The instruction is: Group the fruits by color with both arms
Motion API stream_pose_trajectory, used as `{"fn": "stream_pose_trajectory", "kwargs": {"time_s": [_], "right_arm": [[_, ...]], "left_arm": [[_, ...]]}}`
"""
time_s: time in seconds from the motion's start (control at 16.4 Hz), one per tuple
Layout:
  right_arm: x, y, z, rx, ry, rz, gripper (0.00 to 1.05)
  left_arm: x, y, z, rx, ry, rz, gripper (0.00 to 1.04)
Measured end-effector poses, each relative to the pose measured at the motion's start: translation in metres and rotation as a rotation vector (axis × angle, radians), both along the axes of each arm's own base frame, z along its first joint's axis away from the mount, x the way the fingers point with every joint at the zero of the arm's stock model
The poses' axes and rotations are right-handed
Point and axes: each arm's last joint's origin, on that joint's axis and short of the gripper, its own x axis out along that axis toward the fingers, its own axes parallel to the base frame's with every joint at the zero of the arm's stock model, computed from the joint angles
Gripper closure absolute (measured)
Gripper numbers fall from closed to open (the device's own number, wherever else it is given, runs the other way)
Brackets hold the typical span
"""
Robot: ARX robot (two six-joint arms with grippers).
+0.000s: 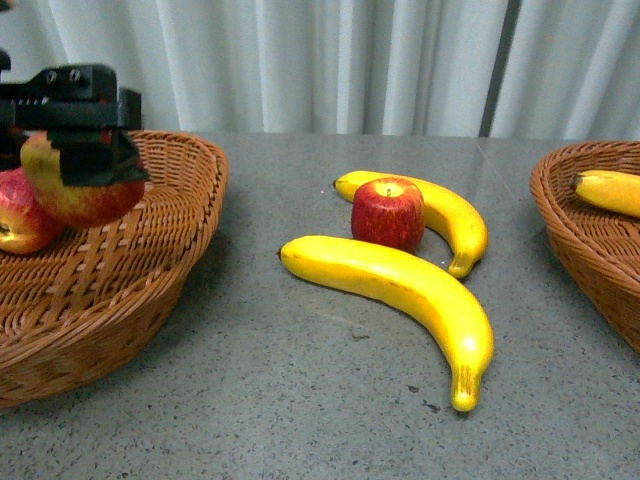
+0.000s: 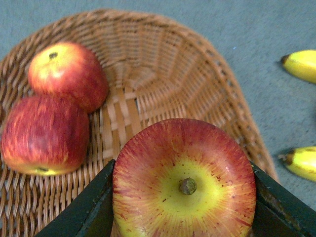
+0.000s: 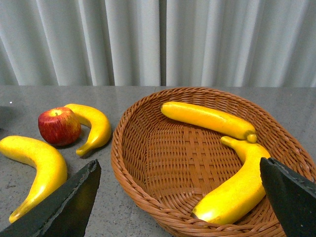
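The left hand [image 1: 88, 150] is clamped on a streaked apple [image 2: 183, 182] over the left basket [image 1: 190, 210], which holds two more apples [image 2: 68, 74]. Right of that basket, on the worktop [image 1: 250, 400], a lone apple [image 1: 388, 213] sits between two bananas [image 1: 400, 285]. Farther right, the right hand [image 3: 182, 197], fingers apart, faces the other basket [image 3: 123, 168] with its banana pair [image 3: 207, 119].

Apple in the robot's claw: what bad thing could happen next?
1. The held apple hangs over the left basket, close to two apples already inside. If it is let go from here, it might knock them or bounce out.
2. The table apple sits tucked between two bananas. Grabbing it could shove a banana.
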Motion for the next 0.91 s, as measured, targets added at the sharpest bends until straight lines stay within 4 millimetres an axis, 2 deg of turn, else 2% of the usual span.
{"fn": "stream_pose_trajectory", "kwargs": {"time_s": [0.18,0.24,0.3,0.43,0.49,0.55,0.67,0.79,0.91], "right_arm": [[0.0,0.0,0.0,0.0,0.0,0.0,0.07],[0.0,0.0,0.0,0.0,0.0,0.0,0.07],[0.0,0.0,0.0,0.0,0.0,0.0,0.07],[0.0,0.0,0.0,0.0,0.0,0.0,0.07],[0.0,0.0,0.0,0.0,0.0,0.0,0.07],[0.0,0.0,0.0,0.0,0.0,0.0,0.07],[0.0,0.0,0.0,0.0,0.0,0.0,0.07],[0.0,0.0,0.0,0.0,0.0,0.0,0.07],[0.0,0.0,0.0,0.0,0.0,0.0,0.07]], "left_arm": [[0.003,0.014,-0.029,0.002,0.079,0.064,0.4],[0.002,0.015,-0.033,0.005,0.093,0.065,0.4],[0.001,0.015,-0.035,0.002,0.104,0.066,0.35],[-0.003,0.014,-0.034,-0.008,0.104,0.053,0.09],[-0.009,0.012,-0.026,-0.012,0.083,0.041,0.05],[-0.014,0.009,-0.012,-0.014,0.027,0.03,0.07],[-0.021,-0.002,0.025,-0.017,-0.101,-0.028,0.07],[-0.008,-0.019,0.04,-0.032,-0.139,-0.135,0.07],[0.016,-0.045,0.036,-0.033,-0.085,-0.276,0.07]]}}
